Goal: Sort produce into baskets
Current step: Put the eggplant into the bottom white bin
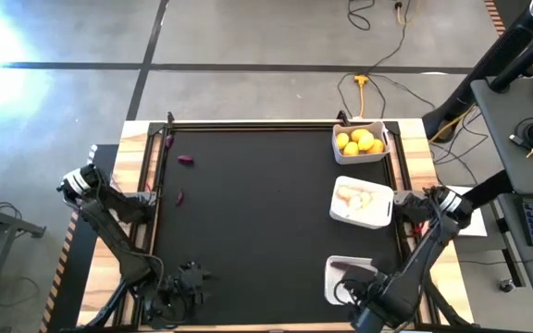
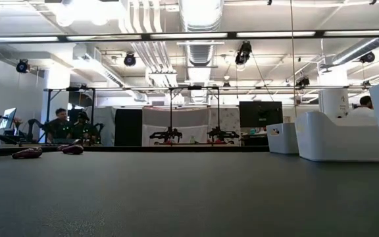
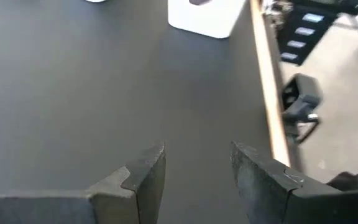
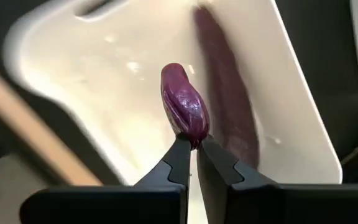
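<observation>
While the right gripper [image 4: 191, 146] pinches it, the eggplant [image 4: 184, 106] gleams purple.

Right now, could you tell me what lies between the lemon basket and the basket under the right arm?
In the high view, the garlic basket sits between the lemon basket and the near basket, where the right gripper holds a purple piece.

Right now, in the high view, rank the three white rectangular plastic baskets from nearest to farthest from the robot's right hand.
1. White rectangular plastic basket with the dark purple eggplant, directly beside the right hand, bottom right.
2. Basket of whitish garlic bulbs, middle of the right edge.
3. Basket of yellow lemons, far right corner.
</observation>
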`<move>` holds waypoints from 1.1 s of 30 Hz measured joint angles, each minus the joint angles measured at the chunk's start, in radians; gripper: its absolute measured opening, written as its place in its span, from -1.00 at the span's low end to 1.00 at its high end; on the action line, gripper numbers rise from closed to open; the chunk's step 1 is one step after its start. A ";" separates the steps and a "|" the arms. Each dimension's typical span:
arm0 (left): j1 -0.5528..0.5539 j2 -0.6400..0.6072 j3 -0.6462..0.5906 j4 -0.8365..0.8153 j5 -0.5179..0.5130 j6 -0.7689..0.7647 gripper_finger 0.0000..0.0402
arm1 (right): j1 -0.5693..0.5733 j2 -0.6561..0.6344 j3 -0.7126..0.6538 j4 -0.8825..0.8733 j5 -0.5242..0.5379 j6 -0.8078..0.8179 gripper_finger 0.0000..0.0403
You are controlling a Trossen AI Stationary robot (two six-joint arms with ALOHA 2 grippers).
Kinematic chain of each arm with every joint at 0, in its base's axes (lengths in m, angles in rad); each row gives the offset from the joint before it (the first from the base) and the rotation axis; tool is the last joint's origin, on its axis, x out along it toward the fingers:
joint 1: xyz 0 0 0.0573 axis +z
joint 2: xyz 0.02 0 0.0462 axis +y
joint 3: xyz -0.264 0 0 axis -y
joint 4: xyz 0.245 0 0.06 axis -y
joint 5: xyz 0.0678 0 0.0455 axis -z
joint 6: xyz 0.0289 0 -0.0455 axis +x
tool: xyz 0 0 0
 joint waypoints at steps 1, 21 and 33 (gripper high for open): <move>-0.004 0.008 0.000 0.024 -0.001 0.000 -0.18 | 0.003 0.000 -0.019 -0.001 0.000 0.022 -0.94; 0.064 0.168 0.021 0.086 0.019 0.117 -0.18 | -0.102 -0.012 0.083 -0.002 0.062 -0.331 -0.09; 0.317 -0.054 0.320 -0.751 0.239 0.070 -0.18 | -0.376 -0.054 0.113 0.185 0.389 -0.558 -0.03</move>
